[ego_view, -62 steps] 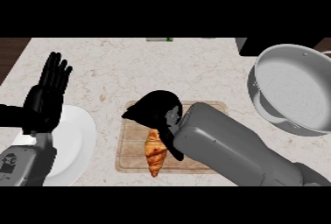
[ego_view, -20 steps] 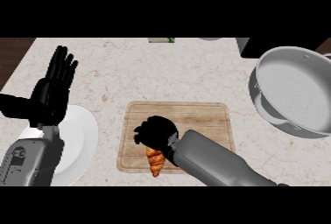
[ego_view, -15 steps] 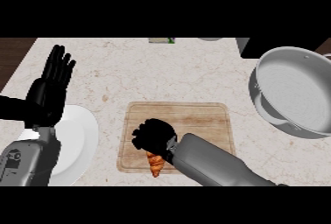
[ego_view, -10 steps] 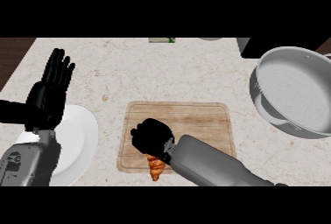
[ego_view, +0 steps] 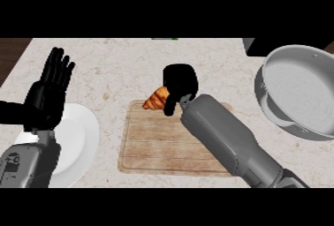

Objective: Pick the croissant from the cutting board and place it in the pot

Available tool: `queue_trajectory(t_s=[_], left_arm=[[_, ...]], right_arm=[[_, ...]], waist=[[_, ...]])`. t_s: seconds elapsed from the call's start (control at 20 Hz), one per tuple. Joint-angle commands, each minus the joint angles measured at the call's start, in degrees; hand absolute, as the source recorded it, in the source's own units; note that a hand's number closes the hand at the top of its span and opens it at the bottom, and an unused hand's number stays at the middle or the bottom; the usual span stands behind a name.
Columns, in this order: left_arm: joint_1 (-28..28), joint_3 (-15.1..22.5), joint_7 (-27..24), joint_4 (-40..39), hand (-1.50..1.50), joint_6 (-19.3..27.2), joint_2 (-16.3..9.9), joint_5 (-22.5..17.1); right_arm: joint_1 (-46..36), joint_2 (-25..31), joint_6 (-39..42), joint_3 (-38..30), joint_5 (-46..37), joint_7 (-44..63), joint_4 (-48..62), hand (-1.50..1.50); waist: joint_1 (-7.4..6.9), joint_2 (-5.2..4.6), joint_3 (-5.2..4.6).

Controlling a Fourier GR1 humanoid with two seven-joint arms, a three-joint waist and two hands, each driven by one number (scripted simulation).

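Up near the far edge of the cutting board point(ego_view: 171, 145), the right hand point(ego_view: 179, 81) hangs at the end of a grey forearm that runs in from the lower right of the head view and slants up and to the left across the board. Its back faces upward, the fingers curl downward, and a thumb or finger points down along the hand's left side, just beside the wrist. Those curled fingers close round the croissant point(ego_view: 155, 99), which pokes out from the hand's lower left side as a golden-brown, ridged wedge. Most of the pastry is hidden under the hand; the visible end sits over the board's far left corner, where wood meets the marble table point(ego_view: 124, 66). Whether it touches the board there cannot be told.

Well to the right stands the pot point(ego_view: 303, 95), a grey metal vessel with a pale inside, apart from both hand and croissant, with bare table between them.

At the left of the view the left hand point(ego_view: 47, 95) rests upright with straight fingers pointing away from the robot, holding nothing. Just beside and partly under its forearm lies a white plate point(ego_view: 79, 137), left of the board.
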State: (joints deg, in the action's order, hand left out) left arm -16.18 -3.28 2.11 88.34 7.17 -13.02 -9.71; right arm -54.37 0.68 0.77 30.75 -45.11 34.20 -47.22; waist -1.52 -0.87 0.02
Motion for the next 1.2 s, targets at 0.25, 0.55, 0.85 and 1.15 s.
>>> queue_trajectory(t_s=[0.25,0.55,0.85,1.15], left_arm=[[-2.4,1.7,1.2,-0.5,0.0,1.1,1.3,1.2],[-3.2,0.4,0.6,-2.3,0.0,0.7,0.6,1.0],[0.5,-0.7,-1.5,-2.4,0.0,-0.7,-0.4,0.5],[1.1,-0.7,1.6,0.7,0.0,2.0,0.4,1.2]], right_arm=[[-15.1,1.2,-18.6,-7.3,-14.0,31.4,11.0,1.5],[-20.6,3.9,-24.7,-6.9,-25.0,41.5,15.0,1.5],[-20.2,7.2,-25.8,-9.1,-31.8,46.5,15.3,1.5],[-12.7,13.6,-20.9,-14.3,-30.3,41.6,8.9,1.5]], waist=[[-1.12,0.15,-0.16],[0.05,0.32,-0.13],[1.04,0.71,-0.09],[3.42,1.78,0.05]])
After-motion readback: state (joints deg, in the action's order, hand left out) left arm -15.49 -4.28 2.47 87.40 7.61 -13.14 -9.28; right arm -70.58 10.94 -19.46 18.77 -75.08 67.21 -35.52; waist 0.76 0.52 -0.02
